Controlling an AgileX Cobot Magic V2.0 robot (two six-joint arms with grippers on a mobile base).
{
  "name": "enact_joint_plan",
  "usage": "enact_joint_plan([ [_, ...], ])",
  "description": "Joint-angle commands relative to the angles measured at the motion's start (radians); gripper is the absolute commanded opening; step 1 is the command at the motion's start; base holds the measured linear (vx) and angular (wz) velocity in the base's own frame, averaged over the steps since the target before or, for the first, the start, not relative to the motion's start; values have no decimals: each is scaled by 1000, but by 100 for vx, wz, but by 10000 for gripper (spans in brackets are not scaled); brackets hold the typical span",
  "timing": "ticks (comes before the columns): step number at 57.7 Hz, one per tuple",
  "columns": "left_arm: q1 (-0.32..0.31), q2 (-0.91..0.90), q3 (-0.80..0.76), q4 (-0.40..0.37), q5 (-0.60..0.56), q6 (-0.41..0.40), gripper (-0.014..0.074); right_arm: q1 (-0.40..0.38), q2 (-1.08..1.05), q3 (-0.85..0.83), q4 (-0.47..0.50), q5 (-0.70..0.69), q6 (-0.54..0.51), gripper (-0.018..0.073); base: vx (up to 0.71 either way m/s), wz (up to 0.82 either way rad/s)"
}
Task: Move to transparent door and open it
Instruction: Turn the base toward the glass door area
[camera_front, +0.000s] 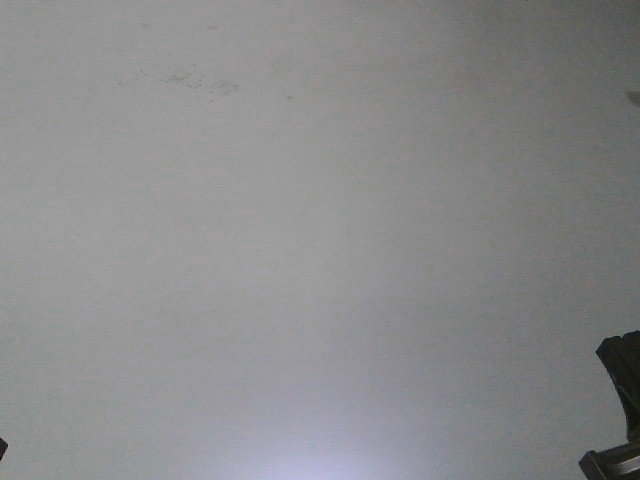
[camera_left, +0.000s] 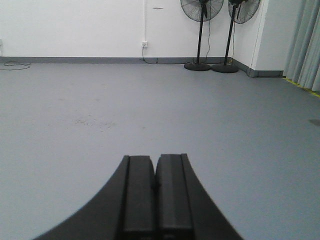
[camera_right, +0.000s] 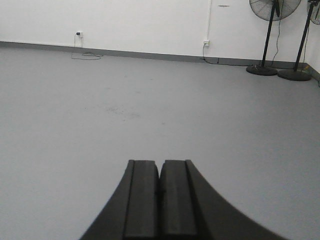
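The transparent door is out of view in every frame. My left gripper (camera_left: 155, 157) is shut, its two black fingers pressed together with nothing between them, pointing over bare grey floor (camera_left: 150, 110). My right gripper (camera_right: 160, 162) is likewise shut and empty, aimed across the grey floor (camera_right: 150, 115) toward a white wall (camera_right: 140, 20). In the front view only grey floor (camera_front: 320, 240) shows, with a dark piece of the right arm (camera_front: 622, 380) at the lower right edge.
Two black pedestal fans (camera_left: 200, 30) (camera_left: 235, 30) stand in the far corner, also seen from the right wrist (camera_right: 270, 35). Grey curtains (camera_left: 305, 45) hang at the right. Wall sockets with cables (camera_right: 80, 37) sit along the skirting. A scuffed patch (camera_front: 195, 82) marks the floor.
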Motion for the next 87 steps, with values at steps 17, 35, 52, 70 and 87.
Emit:
enact_joint_plan([
  [17,-3,-13,30,-7,-88,-7,-3,-2,-14,14,1,-83,-2,-1,0,0],
  [35,-3,-13,30,-7,-88,-7,-3,-2,-14,14,1,-83,-2,-1,0,0],
  [52,-3,-13,30,-7,-88,-7,-3,-2,-14,14,1,-81,-2,-1,1,0],
  [70,-3,-13,30,-7,-88,-7,-3,-2,-14,14,1,-81,-2,-1,7,2],
  [87,-3,-13,30,-7,-88,-7,-3,-2,-14,14,1,-81,-2,-1,22,5],
])
